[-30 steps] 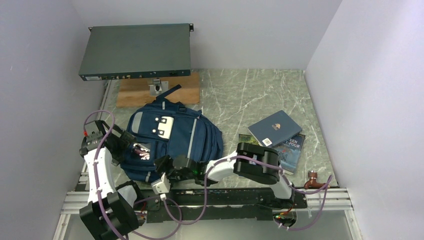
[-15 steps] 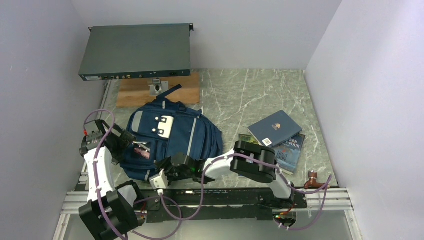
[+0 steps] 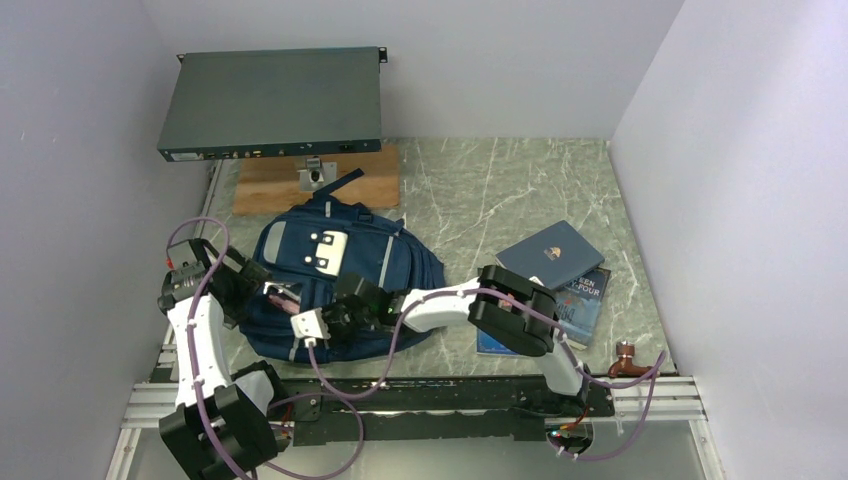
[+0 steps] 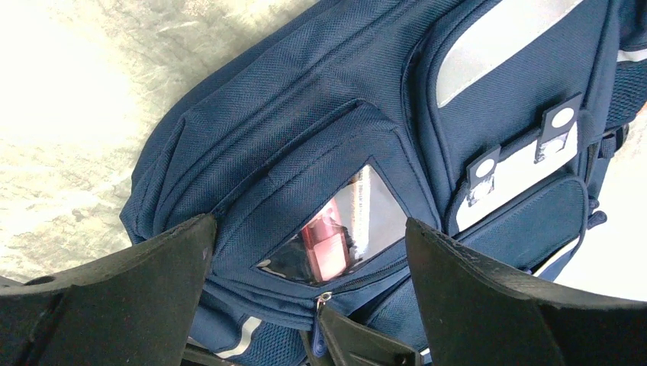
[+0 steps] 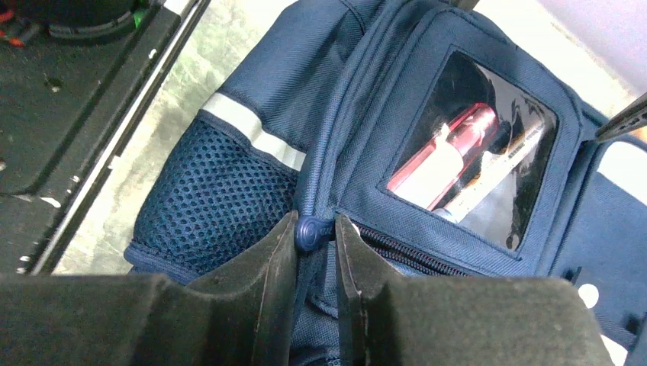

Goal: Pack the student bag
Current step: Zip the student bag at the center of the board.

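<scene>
Low in the frame my right gripper is clenched on a zipper pull of the bag, which lies left of centre; my left gripper gapes beside it, empty. A pink tube sits in the window pocket, but three books at right lie unpacked, so I judge much remains.

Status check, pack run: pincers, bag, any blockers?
Left pincer open over student bag, at window pocket. Right pincer shut on zipper pull. Books lie apart, right of bag.
</scene>
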`<state>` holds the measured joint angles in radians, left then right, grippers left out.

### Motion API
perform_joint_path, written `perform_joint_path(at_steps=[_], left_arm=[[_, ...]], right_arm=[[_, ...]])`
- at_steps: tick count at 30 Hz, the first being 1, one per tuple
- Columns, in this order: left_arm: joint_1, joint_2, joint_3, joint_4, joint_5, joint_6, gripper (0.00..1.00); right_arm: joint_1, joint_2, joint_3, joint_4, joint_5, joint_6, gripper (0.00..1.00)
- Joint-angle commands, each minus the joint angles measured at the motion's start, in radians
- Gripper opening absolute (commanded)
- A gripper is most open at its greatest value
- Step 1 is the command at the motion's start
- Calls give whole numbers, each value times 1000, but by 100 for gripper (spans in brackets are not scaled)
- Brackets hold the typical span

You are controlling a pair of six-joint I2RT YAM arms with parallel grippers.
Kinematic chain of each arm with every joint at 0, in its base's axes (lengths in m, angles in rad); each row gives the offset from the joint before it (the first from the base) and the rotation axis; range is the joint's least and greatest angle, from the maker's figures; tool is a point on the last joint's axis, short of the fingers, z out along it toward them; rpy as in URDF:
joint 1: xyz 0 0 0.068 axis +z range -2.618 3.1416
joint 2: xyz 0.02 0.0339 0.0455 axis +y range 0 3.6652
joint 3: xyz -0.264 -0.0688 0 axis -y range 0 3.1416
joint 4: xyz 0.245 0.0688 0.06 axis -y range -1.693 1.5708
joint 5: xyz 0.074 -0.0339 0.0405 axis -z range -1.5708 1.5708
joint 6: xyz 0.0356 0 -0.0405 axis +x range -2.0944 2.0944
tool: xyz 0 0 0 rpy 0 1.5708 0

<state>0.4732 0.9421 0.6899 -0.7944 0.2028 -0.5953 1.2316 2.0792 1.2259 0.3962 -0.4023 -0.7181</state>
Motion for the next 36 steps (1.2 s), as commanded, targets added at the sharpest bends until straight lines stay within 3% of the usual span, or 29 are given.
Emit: perform_joint_path(at_steps=[1,8,12,20,22,27,36], left_arm=[[-4,-34,41,-46,19,0,100],[-4,-52,44,-58,26,3,100],[-5,-58,45,-60,34,2,100],[-7,-65,41,-60,39,6,100],[-7,-61,42,-61,38,7,100],[-7,-58,42,-61,43,7,100],[-11,-86,44,-80,54,6,100]], right_arm=[[-51,3,118,-125,-84,138,11],[-110,15,154,-116,-164,356,20],[-127,48,211,-167,-210,411,20],[-174,61,194,-68,-298,582,25],[-188,79,214,-72,-321,626,24],[-210,130,256,-72,-373,754,9],[-246,144,215,94,-390,974,13]])
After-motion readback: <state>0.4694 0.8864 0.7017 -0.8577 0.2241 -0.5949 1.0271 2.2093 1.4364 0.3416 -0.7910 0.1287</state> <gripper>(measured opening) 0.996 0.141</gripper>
